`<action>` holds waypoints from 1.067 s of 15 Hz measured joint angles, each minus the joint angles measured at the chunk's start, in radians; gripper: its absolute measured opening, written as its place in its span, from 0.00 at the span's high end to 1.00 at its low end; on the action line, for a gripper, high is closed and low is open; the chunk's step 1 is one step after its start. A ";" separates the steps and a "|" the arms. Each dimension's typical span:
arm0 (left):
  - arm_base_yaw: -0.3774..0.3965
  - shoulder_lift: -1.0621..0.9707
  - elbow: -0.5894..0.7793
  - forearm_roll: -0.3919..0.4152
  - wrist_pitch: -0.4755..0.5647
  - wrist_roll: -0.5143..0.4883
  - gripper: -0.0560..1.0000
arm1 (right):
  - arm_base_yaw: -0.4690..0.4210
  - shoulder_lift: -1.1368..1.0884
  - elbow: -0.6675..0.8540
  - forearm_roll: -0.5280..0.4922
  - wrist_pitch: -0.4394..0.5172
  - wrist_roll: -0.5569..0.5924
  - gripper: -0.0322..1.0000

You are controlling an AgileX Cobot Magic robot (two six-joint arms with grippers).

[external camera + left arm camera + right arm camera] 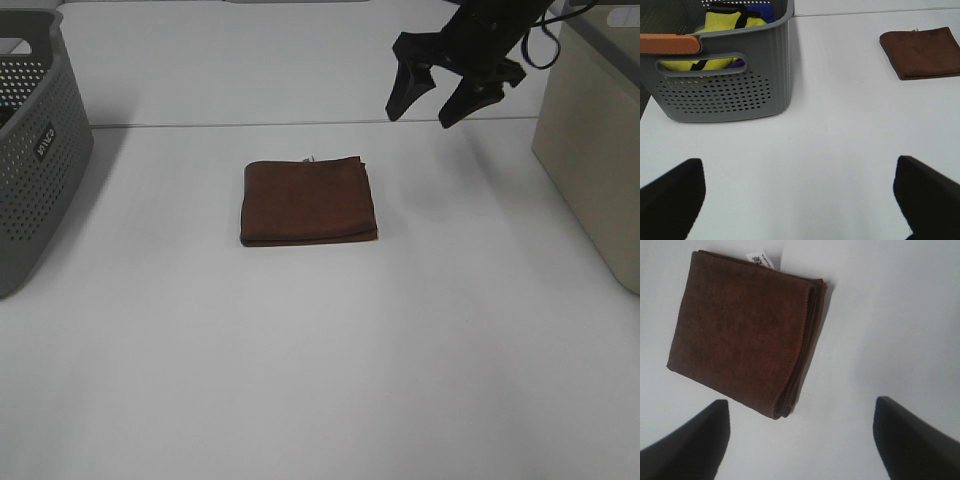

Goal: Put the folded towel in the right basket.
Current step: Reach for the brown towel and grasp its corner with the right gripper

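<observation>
The beige basket [590, 150] is standing at the right edge of the table [320, 380], the grey basket [35, 150] at the left edge. The right gripper [420, 115] is hanging above the far side, jaws spread wide, gripping and touching nothing; the left gripper [800, 200] is gaping empty too. The brown towel [308, 200] is lying flat mid-table, folded square, a small white tag [760, 259] showing at its far edge.
</observation>
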 joint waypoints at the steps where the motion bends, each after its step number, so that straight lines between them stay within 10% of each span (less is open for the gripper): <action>1: 0.000 0.000 0.000 0.000 0.000 0.000 0.03 | 0.000 0.053 -0.046 0.032 0.028 0.002 0.25; 16: 0.000 0.000 0.000 0.000 0.000 0.000 0.03 | 0.005 0.333 -0.122 0.299 -0.049 -0.101 0.27</action>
